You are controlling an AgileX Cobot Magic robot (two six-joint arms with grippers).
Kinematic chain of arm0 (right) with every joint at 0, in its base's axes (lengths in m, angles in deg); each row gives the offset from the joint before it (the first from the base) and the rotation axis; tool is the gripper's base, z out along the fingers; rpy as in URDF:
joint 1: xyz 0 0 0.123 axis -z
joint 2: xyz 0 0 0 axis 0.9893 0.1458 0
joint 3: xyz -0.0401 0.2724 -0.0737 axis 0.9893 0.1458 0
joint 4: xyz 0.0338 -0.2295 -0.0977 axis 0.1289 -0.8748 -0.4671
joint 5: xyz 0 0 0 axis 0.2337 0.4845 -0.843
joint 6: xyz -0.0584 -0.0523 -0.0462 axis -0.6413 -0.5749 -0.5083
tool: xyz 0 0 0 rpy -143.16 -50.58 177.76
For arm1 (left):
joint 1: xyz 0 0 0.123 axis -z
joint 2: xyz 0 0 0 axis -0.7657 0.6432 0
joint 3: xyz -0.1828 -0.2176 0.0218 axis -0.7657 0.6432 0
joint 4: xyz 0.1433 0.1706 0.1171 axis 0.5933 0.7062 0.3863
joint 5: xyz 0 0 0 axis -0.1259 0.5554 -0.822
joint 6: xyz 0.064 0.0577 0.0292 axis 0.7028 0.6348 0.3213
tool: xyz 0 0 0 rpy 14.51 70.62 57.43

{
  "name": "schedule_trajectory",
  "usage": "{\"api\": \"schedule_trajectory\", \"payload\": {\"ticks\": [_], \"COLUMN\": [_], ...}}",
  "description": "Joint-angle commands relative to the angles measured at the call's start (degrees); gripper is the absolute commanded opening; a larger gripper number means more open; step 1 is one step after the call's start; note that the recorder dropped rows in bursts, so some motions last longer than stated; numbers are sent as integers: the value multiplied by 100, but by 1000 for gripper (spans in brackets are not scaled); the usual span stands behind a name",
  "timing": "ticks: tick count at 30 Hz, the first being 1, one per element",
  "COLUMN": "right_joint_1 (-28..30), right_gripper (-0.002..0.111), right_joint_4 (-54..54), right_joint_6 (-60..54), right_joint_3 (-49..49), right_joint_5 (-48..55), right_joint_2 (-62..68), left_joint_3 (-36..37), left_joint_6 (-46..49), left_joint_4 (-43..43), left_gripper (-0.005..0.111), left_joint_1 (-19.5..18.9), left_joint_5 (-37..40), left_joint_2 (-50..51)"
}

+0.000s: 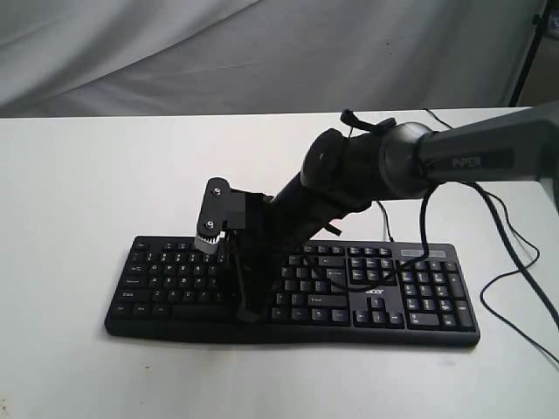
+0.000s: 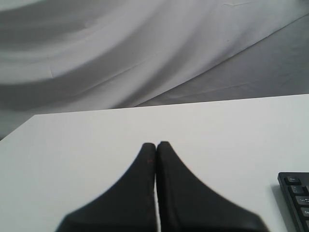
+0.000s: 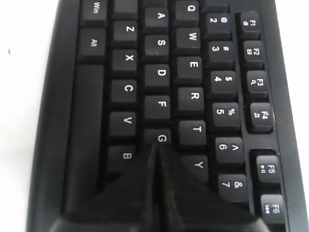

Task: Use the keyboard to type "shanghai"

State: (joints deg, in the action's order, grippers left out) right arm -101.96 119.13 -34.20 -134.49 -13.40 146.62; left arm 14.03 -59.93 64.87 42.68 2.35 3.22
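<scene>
On the white worktop (image 1: 87,175), in the exterior view, we see the keyboard (image 1: 349,301) lying lengthwise toward the near edge, with its number pad at the right end. The right arm (image 1: 349,166) comes in from the right and reaches across the middle, slanting down to the left half of the keyboard. Its fingers (image 1: 239,284) point down onto the keys near the front rows. A grey cloth (image 1: 262,52) hangs behind the worktop. We do not see the left jaws from here.

In the left wrist view, the left jaws are clenched, their fingers (image 2: 145,193) pressed flat against each other with nothing between them. They hang over bare worktop (image 2: 217,130). Only one corner of the keyboard (image 2: 297,193) shows, well apart from them, and the cloth (image 2: 145,48) fills the background.

In the right wrist view, the right jaws are likewise clenched on nothing, their fingers (image 3: 178,193) meeting in a single point. That point sits at the edge of the G key (image 3: 161,137), with F, T, Y and B around it on the keyboard (image 3: 193,96). We cannot tell whether the tip presses a key or only hovers. A strip of worktop (image 3: 24,121) shows beside the space bar.
</scene>
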Motion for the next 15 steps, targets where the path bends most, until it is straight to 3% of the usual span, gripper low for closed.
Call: {"api": "schedule_trajectory", "payload": {"ticks": [1, 15], "right_joint_1": [40, 40], "right_gripper": [0, 0], "right_joint_4": [4, 14], "right_joint_6": [-45, -13], "right_joint_3": [8, 8], "right_joint_5": [4, 124], "right_joint_2": [-197, -360], "left_joint_3": [29, 29], "left_joint_6": [-16, -16], "left_joint_4": [-3, -3], "left_gripper": [1, 1], "left_joint_1": [22, 22], "left_joint_5": [-19, -19], "left_joint_2": [18, 18]}}
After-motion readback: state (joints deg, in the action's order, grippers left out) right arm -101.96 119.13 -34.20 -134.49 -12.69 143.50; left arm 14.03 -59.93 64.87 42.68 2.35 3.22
